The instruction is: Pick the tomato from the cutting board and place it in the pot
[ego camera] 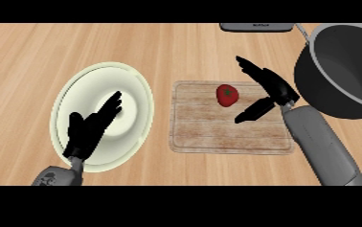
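A red tomato (227, 95) lies on the wooden cutting board (205, 130), in its upper middle part. My right hand (274, 88) hovers just right of the tomato, open, fingers stretched toward the upper left and thumb pointing down-left; the tomato sits apart from it, in the gap between them. The dark grey pot (320, 80) stands at the right edge, partly cut off by the view. My left hand (88, 130) rests open over the pale plate at the left.
A large cream plate (138, 89) sits left of the board, under my left hand. A grey appliance (256, 27) shows at the top edge, near the pot's handle. Bare wooden counter lies between plate and board.
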### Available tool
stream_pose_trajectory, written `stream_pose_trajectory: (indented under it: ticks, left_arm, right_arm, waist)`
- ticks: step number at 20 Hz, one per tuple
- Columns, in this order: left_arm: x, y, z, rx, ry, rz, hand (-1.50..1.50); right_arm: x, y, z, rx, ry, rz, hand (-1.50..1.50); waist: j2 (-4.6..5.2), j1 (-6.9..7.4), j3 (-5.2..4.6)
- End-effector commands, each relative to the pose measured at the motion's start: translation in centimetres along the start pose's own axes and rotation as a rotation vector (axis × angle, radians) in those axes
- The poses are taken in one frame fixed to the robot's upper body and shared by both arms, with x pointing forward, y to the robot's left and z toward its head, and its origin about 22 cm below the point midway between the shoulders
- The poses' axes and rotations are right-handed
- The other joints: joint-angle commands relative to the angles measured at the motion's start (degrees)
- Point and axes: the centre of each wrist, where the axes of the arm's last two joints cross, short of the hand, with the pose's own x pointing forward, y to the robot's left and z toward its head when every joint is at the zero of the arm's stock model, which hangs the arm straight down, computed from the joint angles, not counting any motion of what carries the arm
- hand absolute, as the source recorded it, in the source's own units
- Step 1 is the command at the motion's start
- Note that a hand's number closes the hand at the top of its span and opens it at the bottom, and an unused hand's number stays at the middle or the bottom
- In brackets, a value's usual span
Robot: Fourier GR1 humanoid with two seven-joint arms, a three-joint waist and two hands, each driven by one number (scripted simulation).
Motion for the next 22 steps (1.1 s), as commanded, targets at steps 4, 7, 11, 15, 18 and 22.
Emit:
stream_pose_trajectory:
  ticks: [4,7,11,15,18,22]
  left_arm:
    - [-0.4,0.6,0.0,0.020,0.009,0.003,0.00]
    - [-0.7,-0.7,-1.6,0.005,0.017,0.002,0.00]
    - [0.4,-2.6,0.3,-0.011,0.003,0.018,0.00]
    - [1.1,0.1,0.0,0.004,0.010,-0.024,0.00]
    - [1.2,-1.9,-1.1,-0.009,0.006,-0.010,0.00]
    - [0.9,-0.9,0.3,-0.027,-0.010,0.007,0.00]
  right_arm:
    - [-2.4,0.7,-0.4,0.051,-0.053,-0.177,-1.50]
    - [-3.3,3.0,-1.9,0.045,-0.008,-0.231,-1.50]
    - [-3.2,3.0,-3.2,0.051,-0.010,-0.287,-1.50]
    - [-5.7,5.3,-2.2,0.084,-0.004,-0.305,-1.50]
    - [-6.2,4.3,-1.9,0.131,-0.080,-0.093,1.50]
    - [-8.8,5.3,-1.4,0.071,-0.084,-0.231,1.50]
  waist:
    - [0.00,-0.03,-0.05]
    - [0.15,0.00,-0.05]
    - [0.10,0.40,-0.03]
    - [0.02,0.09,-0.04]
    - [0.32,0.63,0.01]
    - [0.39,1.13,0.03]
